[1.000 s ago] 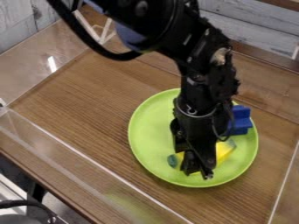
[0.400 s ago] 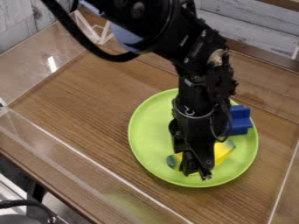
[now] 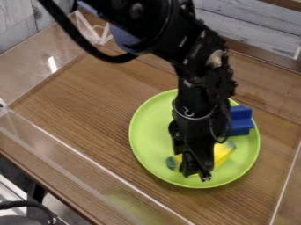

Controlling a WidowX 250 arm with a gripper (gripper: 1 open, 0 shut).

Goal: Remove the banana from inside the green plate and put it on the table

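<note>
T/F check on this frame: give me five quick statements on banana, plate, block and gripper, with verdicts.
1. The banana is inside the plate. True.
2. The gripper hangs high above the plate, clear of everything. False: it is down in the plate, pointing down at the banana, jaws shut.
3. A blue block sits in the plate. True.
4. The plate lies in the middle of the table. False: it lies toward the right side of the picture, near the acrylic wall.
5. The banana already lies on the wood. False: it is in the plate, beside the gripper; whether it is gripped cannot be told.
</note>
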